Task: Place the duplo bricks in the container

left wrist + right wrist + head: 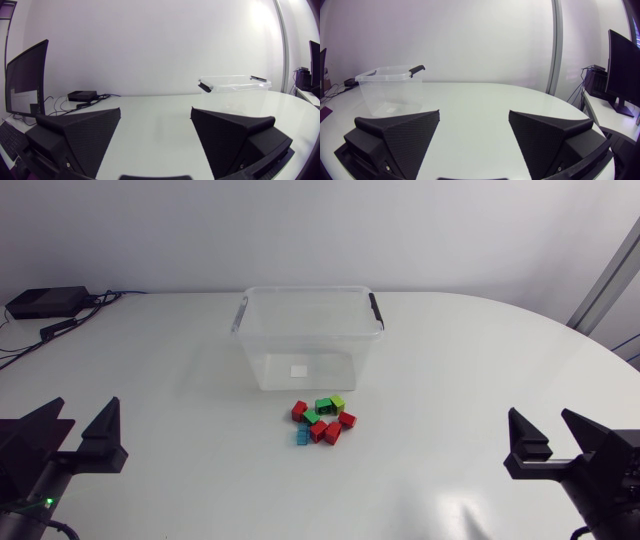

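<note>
Head view: the clear container [270, 355] stands upright on the table [480, 360], mouth up and unlidded, which I judge suits dropping pieces in from above. Its long axis runs across my front, with a black latch [375, 310] at each short end. The duplo bricks [322, 421] lie in a loose cluster on the table just beside the container's near wall, on the side towards my arms: several red, some green, one blue. They sit at mixed angles with no common heading, and their stud sides are too small to tell. My left claw [88, 406] and right claw [540, 418] sit low at the near corners, well apart from the bricks, both spread wide and empty. I judge this a ready posture, with no brick yet in the container. Left wrist view: the left claw [155, 112] is agape with nothing between its fingers. The container [235, 86] stands well ahead and off to one side, and the bricks do not show. Right wrist view: the right claw [474, 114] is likewise spread and empty. The container [390, 92] stands well ahead, to the other side, and the bricks again are out of sight.
</note>
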`<act>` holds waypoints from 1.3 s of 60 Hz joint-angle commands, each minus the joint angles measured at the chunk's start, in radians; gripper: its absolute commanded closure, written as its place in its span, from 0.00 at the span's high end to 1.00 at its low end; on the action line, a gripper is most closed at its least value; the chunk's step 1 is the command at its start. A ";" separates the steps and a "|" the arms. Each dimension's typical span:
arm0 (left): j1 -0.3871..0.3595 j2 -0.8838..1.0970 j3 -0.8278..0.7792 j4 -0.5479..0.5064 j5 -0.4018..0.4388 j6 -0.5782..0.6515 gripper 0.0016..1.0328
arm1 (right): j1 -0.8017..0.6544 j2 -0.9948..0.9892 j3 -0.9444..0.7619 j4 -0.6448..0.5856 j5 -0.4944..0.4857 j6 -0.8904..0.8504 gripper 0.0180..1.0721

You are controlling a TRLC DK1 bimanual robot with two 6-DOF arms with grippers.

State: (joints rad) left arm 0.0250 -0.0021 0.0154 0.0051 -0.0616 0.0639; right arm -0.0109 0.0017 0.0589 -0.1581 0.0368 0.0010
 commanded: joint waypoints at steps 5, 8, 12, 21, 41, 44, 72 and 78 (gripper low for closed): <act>-0.004 -0.012 -0.015 0.003 -0.001 0.004 0.95 | 0.009 -0.005 -0.005 -0.029 0.000 0.027 0.95; -0.004 -0.012 -0.015 0.003 0.000 0.002 0.95 | 0.011 -0.006 -0.005 -0.029 0.000 0.031 0.95; -0.004 -0.012 -0.015 0.003 0.000 0.002 0.95 | 0.012 -0.006 -0.005 -0.029 0.000 0.031 0.95; -0.005 -0.012 -0.015 0.004 0.000 0.002 0.95 | 0.012 -0.006 -0.005 -0.029 0.000 0.031 0.95; -0.005 -0.013 0.024 0.012 -0.001 0.001 0.94 | 0.019 -0.008 0.019 -0.015 -0.005 0.028 0.95; -0.005 -0.010 0.051 -0.008 -0.001 0.001 0.93 | 0.026 -0.006 0.038 -0.014 -0.006 0.028 0.95; -0.031 0.582 0.557 -0.261 -0.003 -0.095 0.93 | 0.055 0.319 0.277 0.009 -0.014 0.067 0.95; -0.033 0.857 0.765 -0.468 -0.004 -0.073 0.94 | 0.058 0.451 0.357 -0.020 -0.014 0.091 0.95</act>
State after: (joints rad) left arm -0.0013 0.6918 0.6609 -0.3752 -0.0616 -0.0002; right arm 0.0383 0.3683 0.3557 -0.1612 0.0254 0.0536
